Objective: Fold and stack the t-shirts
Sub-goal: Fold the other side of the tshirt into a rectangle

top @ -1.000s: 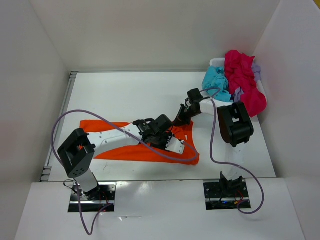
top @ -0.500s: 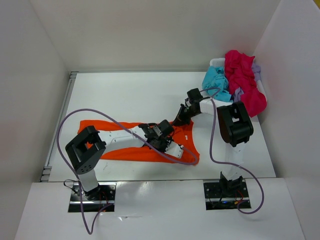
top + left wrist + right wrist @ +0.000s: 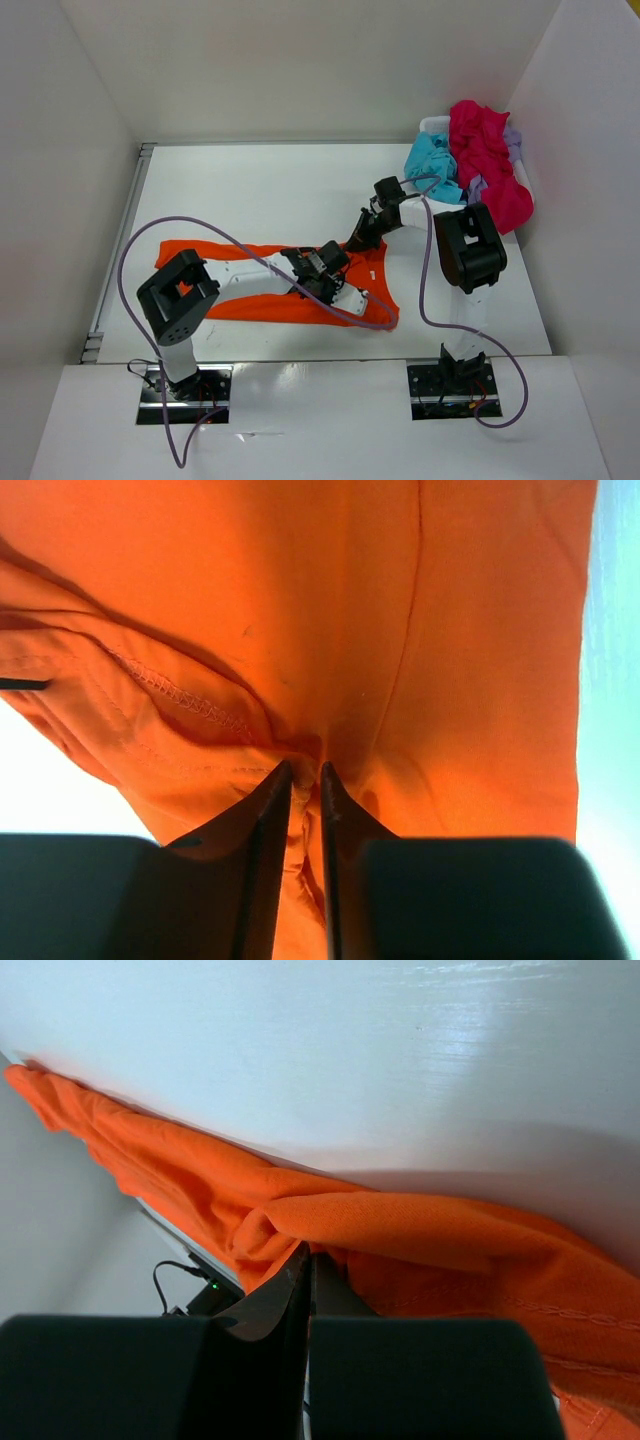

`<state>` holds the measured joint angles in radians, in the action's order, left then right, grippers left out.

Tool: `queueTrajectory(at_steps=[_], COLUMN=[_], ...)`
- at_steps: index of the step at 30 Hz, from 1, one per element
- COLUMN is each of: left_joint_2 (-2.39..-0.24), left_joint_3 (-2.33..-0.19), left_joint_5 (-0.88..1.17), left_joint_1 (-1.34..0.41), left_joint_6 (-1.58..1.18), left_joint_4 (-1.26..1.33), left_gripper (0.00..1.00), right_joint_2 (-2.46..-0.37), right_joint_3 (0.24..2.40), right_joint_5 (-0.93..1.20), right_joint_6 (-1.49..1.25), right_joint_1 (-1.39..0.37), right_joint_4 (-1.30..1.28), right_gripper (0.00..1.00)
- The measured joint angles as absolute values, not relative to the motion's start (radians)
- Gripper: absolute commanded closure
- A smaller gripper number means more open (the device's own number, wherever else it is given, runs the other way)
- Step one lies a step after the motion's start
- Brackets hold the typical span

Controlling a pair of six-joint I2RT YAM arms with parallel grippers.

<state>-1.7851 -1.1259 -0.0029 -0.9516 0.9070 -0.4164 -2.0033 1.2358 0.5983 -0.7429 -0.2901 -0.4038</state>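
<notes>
Top external view: the white table [image 3: 260, 190] carries one orange shirt [image 3: 262, 309], spread flat across its near half, from the left side to right of centre. At the far right corner, a white basket [image 3: 432, 125] holds the other three shirts in a heap: magenta shirt [image 3: 485, 150] on top, turquoise shirt [image 3: 432, 160] hanging over the left rim, lavender shirt [image 3: 513, 140] only partly visible behind.

Left gripper [image 3: 357, 299] is low over the right part of the orange shirt. Left wrist view: its fingers [image 3: 275, 800] stand almost together, pinching a raised ridge of orange cloth [image 3: 450, 630] between the tips.

Right gripper [image 3: 358, 238] sits at the shirt's far edge. Right wrist view: fingers [image 3: 290, 1290] fully together, with a fold of the orange cloth [image 3: 450, 1230] bunched at the tips and apparently nipped between them.
</notes>
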Motion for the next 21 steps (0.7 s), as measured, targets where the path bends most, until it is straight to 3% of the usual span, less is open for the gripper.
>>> queueTrajectory(at_steps=[1,5,21], left_joint_2=[-1.787,-1.79,-1.763], left_joint_3=[-1.126,-1.126,-1.181], left_joint_5=[-0.003,-0.003,0.067], left_joint_1=[-0.951,-0.942,-0.858], left_joint_6=[0.903,0.884,0.822], left_joint_4=[-0.417,-0.413,-0.505], left_gripper=[0.87,0.97,1.0], right_joint_2=[-2.003,-2.003,-1.944], right_joint_3=[1.235,1.233,1.17], right_joint_5=[0.599,0.598,0.564], right_joint_6=[-0.743,-0.743,-0.711], right_joint_1=[-0.29,-0.29,-0.29], right_joint_4=[-0.404,-0.403,-0.425], right_gripper=[1.0,1.0,1.0])
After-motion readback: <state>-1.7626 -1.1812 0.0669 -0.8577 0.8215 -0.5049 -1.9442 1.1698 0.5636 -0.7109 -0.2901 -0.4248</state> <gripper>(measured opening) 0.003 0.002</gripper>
